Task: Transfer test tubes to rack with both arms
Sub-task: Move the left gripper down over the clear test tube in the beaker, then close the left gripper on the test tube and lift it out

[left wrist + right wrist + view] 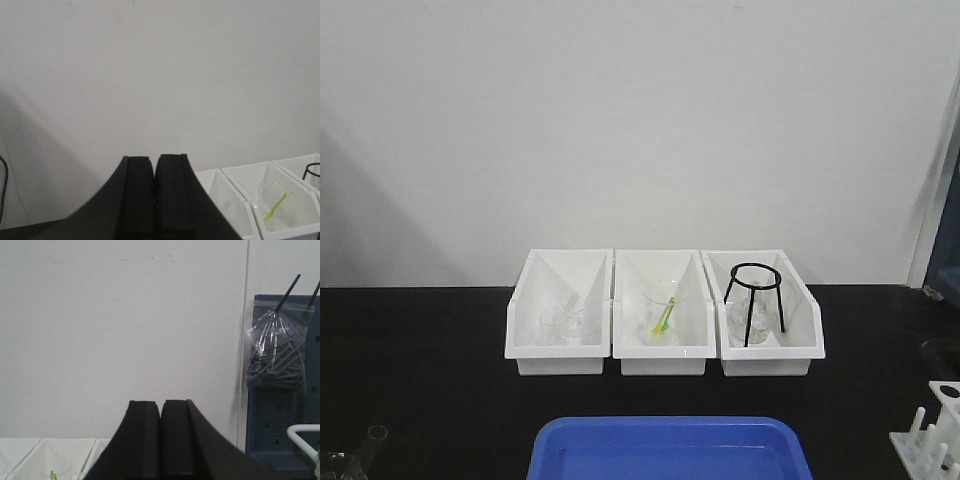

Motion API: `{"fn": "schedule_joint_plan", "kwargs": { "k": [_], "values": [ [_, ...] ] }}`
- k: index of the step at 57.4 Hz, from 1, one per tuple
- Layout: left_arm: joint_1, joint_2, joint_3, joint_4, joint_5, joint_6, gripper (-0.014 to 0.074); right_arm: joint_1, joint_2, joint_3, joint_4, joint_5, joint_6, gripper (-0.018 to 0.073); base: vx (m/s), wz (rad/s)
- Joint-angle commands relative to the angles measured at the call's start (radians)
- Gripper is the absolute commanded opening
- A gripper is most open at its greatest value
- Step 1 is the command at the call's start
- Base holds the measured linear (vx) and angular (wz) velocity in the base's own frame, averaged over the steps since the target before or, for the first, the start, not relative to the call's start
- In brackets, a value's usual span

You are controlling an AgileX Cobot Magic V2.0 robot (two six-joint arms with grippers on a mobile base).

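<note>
The white rack [928,438] stands at the table's front right edge, cut off by the frame, with upright pegs showing. Clear glassware lies in the left bin [560,352]; a slender piece there [573,308] may be a test tube, but it is too faint to tell. Neither arm shows in the front view. In the left wrist view my left gripper [155,165] has its fingers pressed together with nothing between them, raised and facing the wall. In the right wrist view my right gripper [160,407] is likewise shut and empty.
Three white open-front bins stand in a row at the back: the middle bin [662,355] holds a beaker with a yellow-green stick, the right bin [770,358] a black tripod stand. A blue tray [670,450] sits front centre. A glass flask neck [370,440] shows front left. A pegboard with a bag [277,355] hangs right.
</note>
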Motion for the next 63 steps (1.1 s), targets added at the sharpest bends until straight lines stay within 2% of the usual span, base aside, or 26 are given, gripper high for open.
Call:
{"fn": "schedule_joint_plan", "kwargs": {
  "k": [1, 8, 15, 24, 32, 40, 46, 51, 55, 63],
  "values": [
    [-0.001, 0.003, -0.037, -0.003, -0.076, 0.000, 0.0206, 0.001, 0.011, -0.035, -0.001, -0.077, 0.000, 0.0159, 0.00, 0.00],
    [-0.001, 0.003, -0.037, -0.003, -0.072, 0.000, 0.0346, 0.001, 0.011, -0.035, -0.001, -0.077, 0.000, 0.0310, 0.00, 0.00],
    [-0.001, 0.003, -0.037, -0.003, -0.055, -0.001, 0.0460, 0.001, 0.011, -0.035, -0.001, -0.082, 0.000, 0.0500, 0.00, 0.00],
    [-0.001, 0.003, -0.037, -0.034, -0.059, -0.044, 0.0503, 0.001, 0.011, -0.035, -0.001, -0.087, -0.001, 0.0637, 0.00, 0.00],
    [-0.001, 0.004, -0.037, -0.019, -0.048, -0.045, 0.0503, 0.001, 0.011, -0.035, -0.001, -0.092, -0.001, 0.0645, 0.00, 0.00],
    [-0.001, 0.053, -0.035, 0.053, 0.044, 0.094, 0.0503, 0.001, 0.011, -0.035, -0.001, -0.092, -0.001, 0.0610, 0.00, 0.00],
    [-0.018, 0.097, -0.002, 0.049, 0.079, 0.224, 0.0503, 0.001, 0.011, -0.035, -0.001, -0.091, -0.001, 0.0574, 0.00, 0.00],
    [-0.062, 0.140, 0.053, 0.041, 0.082, 0.323, 0.0503, 0.001, 0.011, -0.035, -0.001, -0.089, -0.001, 0.0540, 0.00, 0.00],
    [-0.101, 0.177, 0.101, 0.041, 0.073, 0.366, 0.0503, 0.001, 0.011, -0.035, -0.002, -0.089, -0.002, 0.0517, 0.00, 0.00],
    [-0.129, 0.224, 0.201, 0.043, 0.037, 0.367, 0.0503, 0.001, 0.011, -0.035, -0.002, -0.086, -0.013, 0.0480, 0.00, 0.00]
  ]
}}
